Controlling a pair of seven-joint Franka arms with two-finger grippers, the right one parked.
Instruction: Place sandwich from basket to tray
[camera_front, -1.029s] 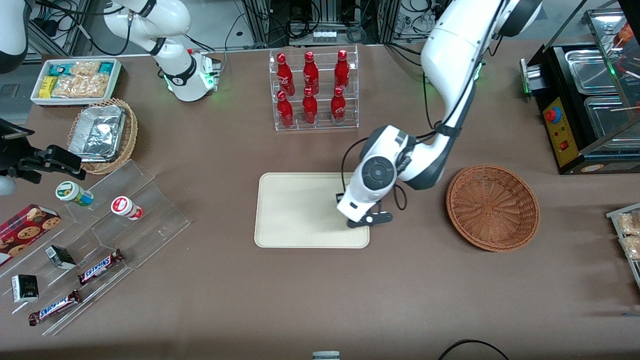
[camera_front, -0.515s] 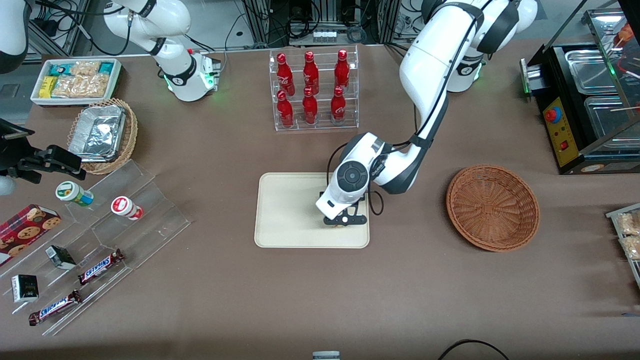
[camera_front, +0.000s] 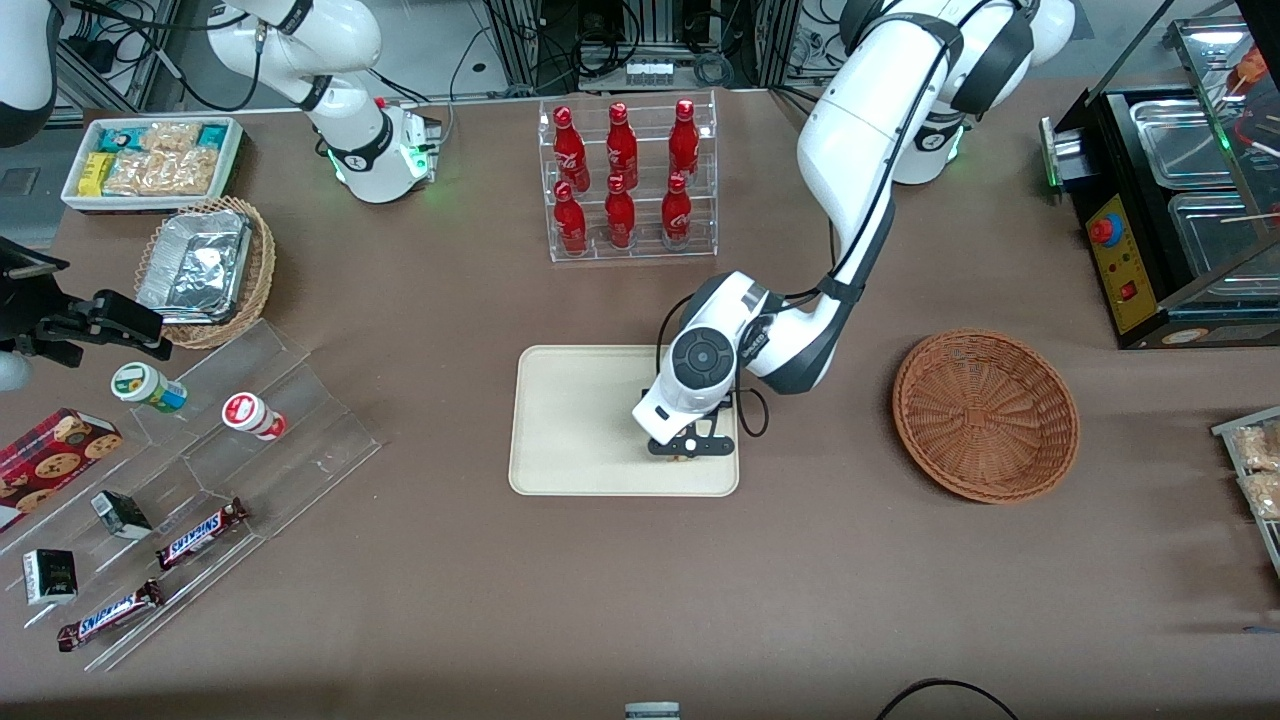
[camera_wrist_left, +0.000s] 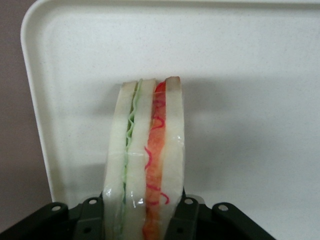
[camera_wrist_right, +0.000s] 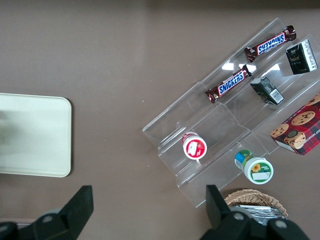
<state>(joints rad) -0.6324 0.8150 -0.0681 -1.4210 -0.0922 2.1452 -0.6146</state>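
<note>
In the left wrist view the sandwich (camera_wrist_left: 146, 160), pale bread with a green and a red-orange filling stripe, is pinched between my gripper's (camera_wrist_left: 142, 220) black fingers (camera_wrist_left: 186, 220), just above the cream tray (camera_wrist_left: 250, 60). In the front view my gripper (camera_front: 687, 452) hangs low over the tray (camera_front: 570, 420), near the tray's corner closest to the camera on the basket's side; the sandwich shows only as a sliver (camera_front: 681, 459) under the fingers. The reddish-brown wicker basket (camera_front: 985, 413) sits beside the tray toward the working arm's end, with nothing in it.
A clear rack of red bottles (camera_front: 625, 180) stands farther from the camera than the tray. Toward the parked arm's end are a tan wicker basket with a foil container (camera_front: 205, 265), a white tub of snacks (camera_front: 150, 160) and acrylic steps with candy bars (camera_front: 200, 530). A black appliance (camera_front: 1160, 210) lies past the basket.
The gripper swung from the tray's basket-side edge to over the tray, then settled slightly lower and nearer the camera, still holding the sandwich.
</note>
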